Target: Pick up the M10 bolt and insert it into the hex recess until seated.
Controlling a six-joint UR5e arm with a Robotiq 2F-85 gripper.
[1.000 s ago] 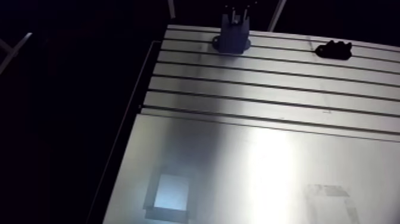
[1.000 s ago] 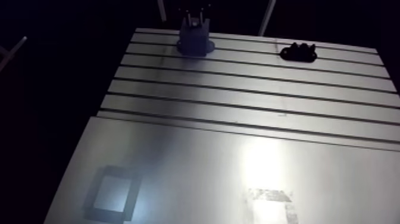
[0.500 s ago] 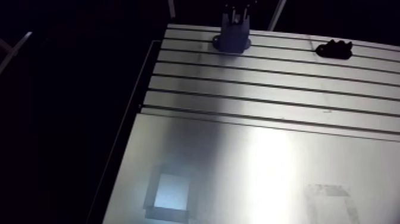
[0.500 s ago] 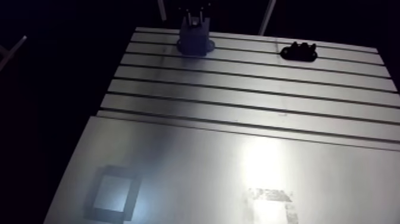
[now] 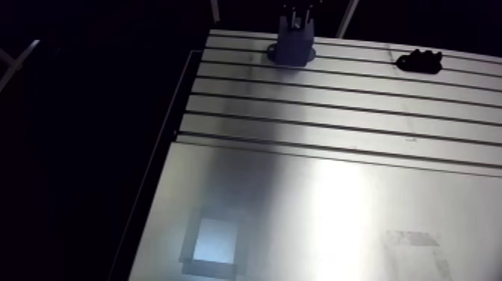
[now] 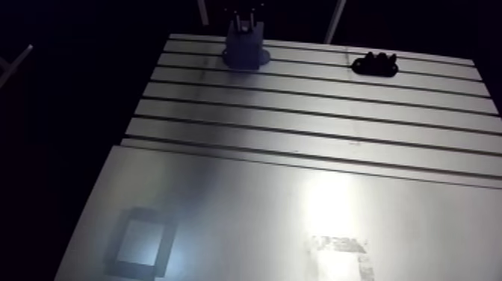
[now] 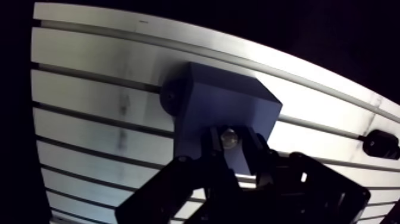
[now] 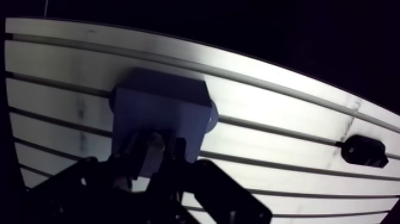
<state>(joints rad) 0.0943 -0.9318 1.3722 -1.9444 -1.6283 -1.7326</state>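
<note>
since the arm view gives me only dark shapes at the far edge of the slotted table (image 5: 336, 127), i read the grip from the wrist. going across the arm view, the blue block (image 5: 293, 46) stands on the back rows with the gripper (image 7: 230, 143) right above it, and a small black fixture (image 5: 420, 60) lies well apart to its right. in the wrist view the fingers are pinching the m10 bolt (image 7: 228, 137), a pale metal piece pressed between the pads. its long axis seems to run roughly along the fingers, toward the block's top face, perhaps a little tilted. so the bolt is in the grip, just over the block, and by my judgement not yet seated. i cannot make out the hex recess; the fingers hide that part of the top. i think the next move turns on bringing the bolt's axis straight over that hidden recess before pressing down.
</note>
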